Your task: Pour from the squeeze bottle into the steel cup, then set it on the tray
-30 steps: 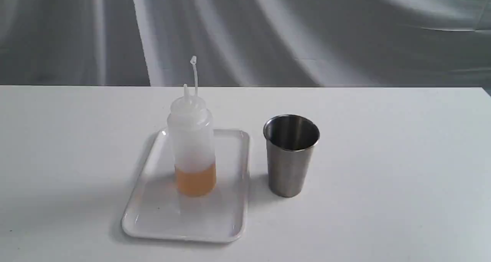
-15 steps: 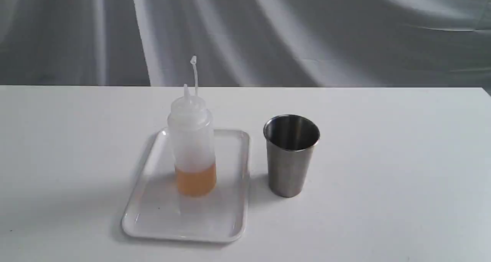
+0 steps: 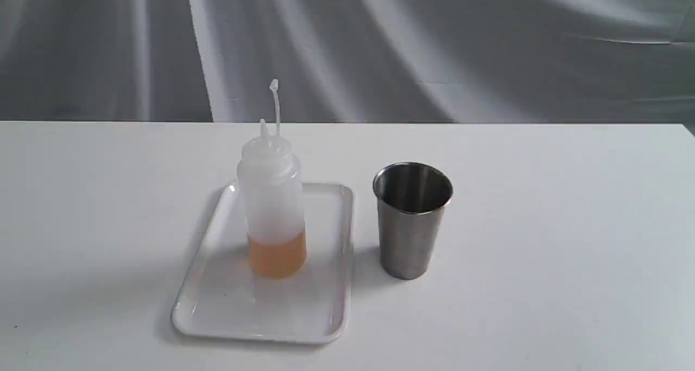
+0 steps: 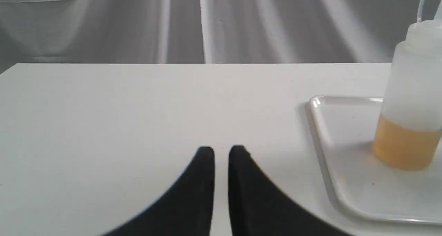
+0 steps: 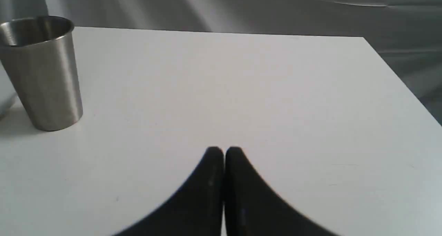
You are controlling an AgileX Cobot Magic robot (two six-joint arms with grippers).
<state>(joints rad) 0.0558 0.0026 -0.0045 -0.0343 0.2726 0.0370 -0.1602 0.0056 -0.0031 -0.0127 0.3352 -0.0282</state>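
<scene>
Bottle point(image 3: 270, 197) stood upright on tray point(image 3: 326, 316), centre-left of frame; cup point(image 3: 411, 224) just right of the tray. Left gripper point(image 4: 221, 151) and right gripper point(image 5: 224, 151) were empty, fingers nearly together. Risk: a hard grip on the soft bottle could squirt liquid before the nozzle reached the cup.

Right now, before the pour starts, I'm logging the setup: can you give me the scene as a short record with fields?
squeeze bottle: upright on the tray, amber liquid low inside, cap off the nozzle
tray: flat on the white table
steel cup: upright on the table beside the tray, not on it; contents not visible
left gripper: jaws nearly together, empty, short of the tray
right gripper: jaws together, empty, apart from the cup
stage: nothing gripped yet
</scene>
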